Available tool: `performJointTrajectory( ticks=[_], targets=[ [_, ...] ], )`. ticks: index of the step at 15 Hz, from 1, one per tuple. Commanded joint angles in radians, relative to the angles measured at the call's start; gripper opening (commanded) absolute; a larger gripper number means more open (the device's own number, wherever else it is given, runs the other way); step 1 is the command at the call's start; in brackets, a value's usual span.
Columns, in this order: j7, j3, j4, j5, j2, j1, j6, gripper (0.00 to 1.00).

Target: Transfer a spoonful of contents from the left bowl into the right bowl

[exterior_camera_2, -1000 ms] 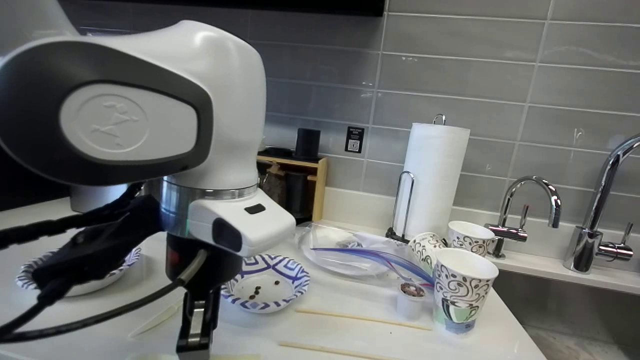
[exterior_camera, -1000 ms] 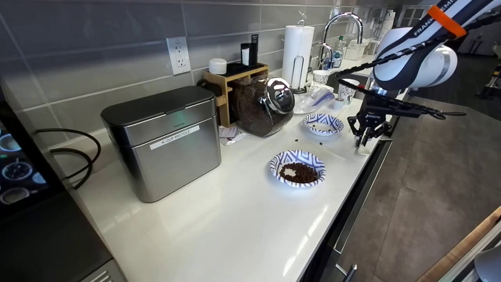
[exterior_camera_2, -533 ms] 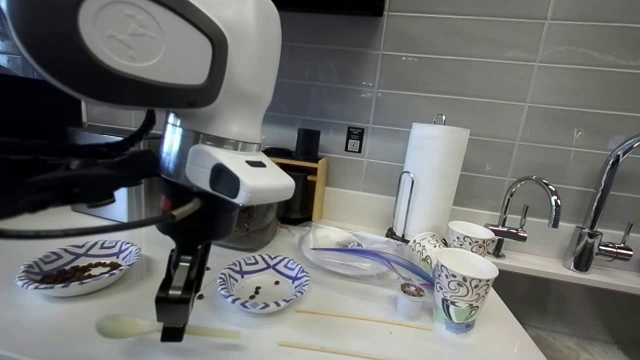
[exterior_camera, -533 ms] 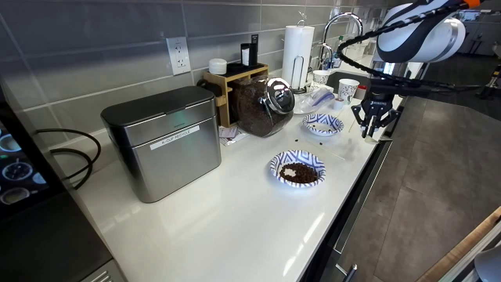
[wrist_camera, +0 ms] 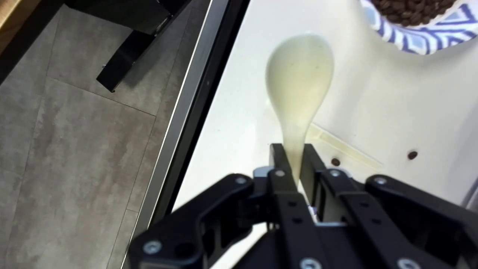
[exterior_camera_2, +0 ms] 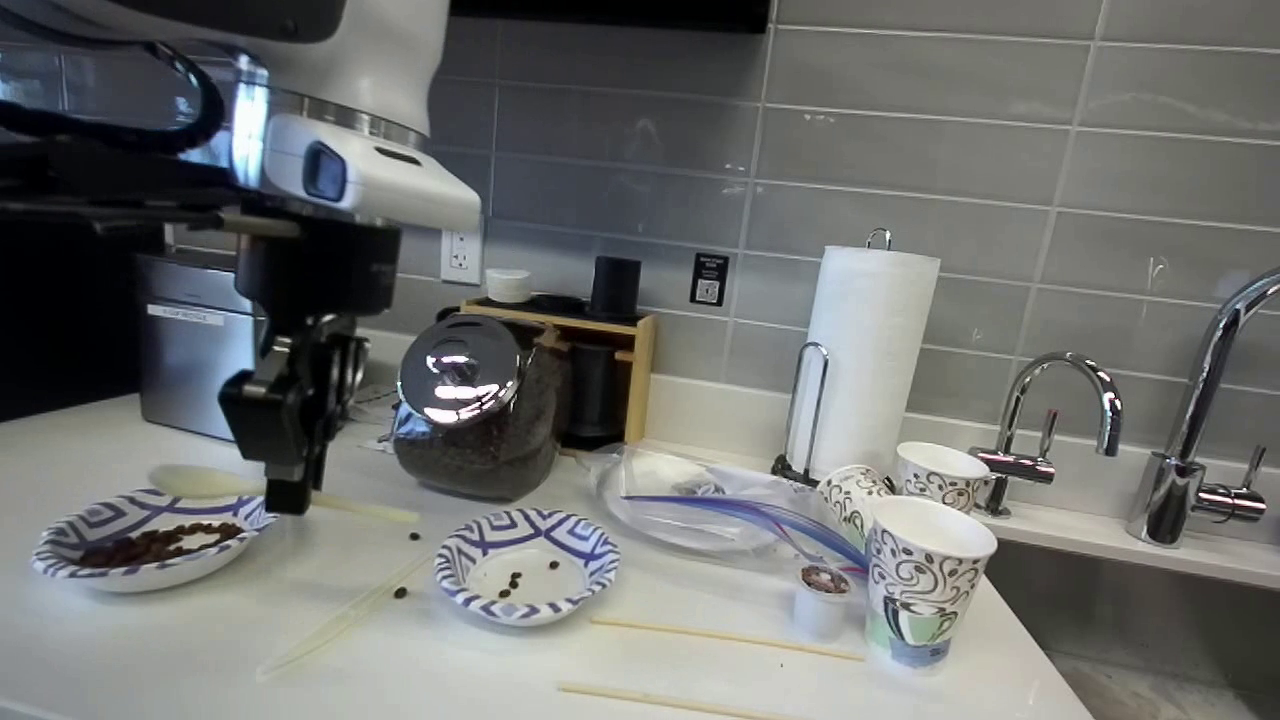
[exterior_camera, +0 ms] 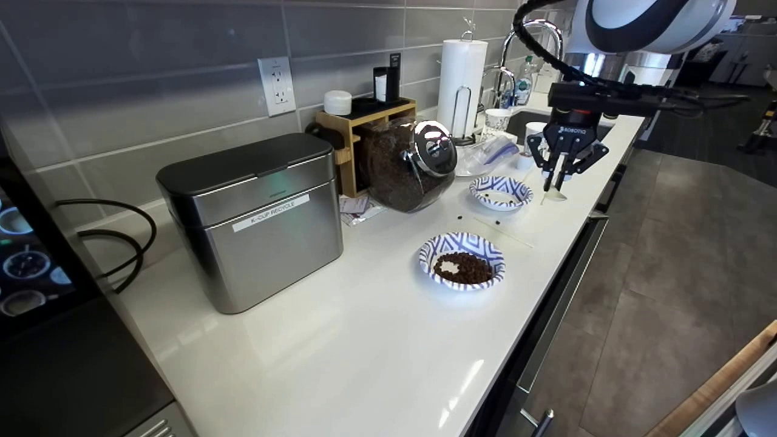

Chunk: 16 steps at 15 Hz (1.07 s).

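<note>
My gripper [wrist_camera: 293,158] is shut on the handle of a pale plastic spoon [wrist_camera: 300,71], held above the counter near its front edge. The spoon's scoop looks empty in the wrist view. The left bowl [exterior_camera: 429,260], blue-and-white, holds the dark brown beans, the contents [exterior_camera: 470,269], with a bare pale patch among them. In an exterior view, the right bowl [exterior_camera_2: 528,530] shows a pale centre with several loose beans. At the top right of the wrist view, the left bowl's rim [wrist_camera: 418,41] stands apart from the spoon.
Another pale utensil [exterior_camera_2: 340,622] lies between the bowls, with two loose beans [exterior_camera_2: 400,592] near it. Thin wooden sticks [exterior_camera_2: 725,640] and paper cups [exterior_camera_2: 925,580] are by the right bowl. Behind stand a glass jar [exterior_camera_2: 470,440], a paper towel roll [exterior_camera_2: 865,360] and a metal bin [exterior_camera: 279,243].
My gripper has risen with the spoon, carrying it higher above the counter. In an exterior view the arm no longer covers the left bowl. Both bowls have stayed in place.
</note>
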Motion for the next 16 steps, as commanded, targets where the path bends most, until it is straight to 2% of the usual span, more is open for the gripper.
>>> performJointTrajectory(
  ticks=[1, 5, 10, 11, 12, 16],
  targets=[
    [0.150, 0.074, -0.026, 0.013, -0.072, 0.042, 0.043, 0.03],
    [0.317, 0.180, -0.049, -0.048, -0.109, 0.071, 0.146, 0.03],
    [0.513, 0.293, -0.095, -0.205, -0.110, 0.062, 0.260, 0.03],
    [0.443, 0.245, -0.051, -0.157, -0.086, 0.086, 0.214, 0.03],
    [0.456, 0.251, -0.057, -0.167, -0.086, 0.090, 0.219, 0.14],
    [0.449, 0.237, -0.052, -0.165, -0.086, 0.090, 0.219, 0.14]
  ],
)
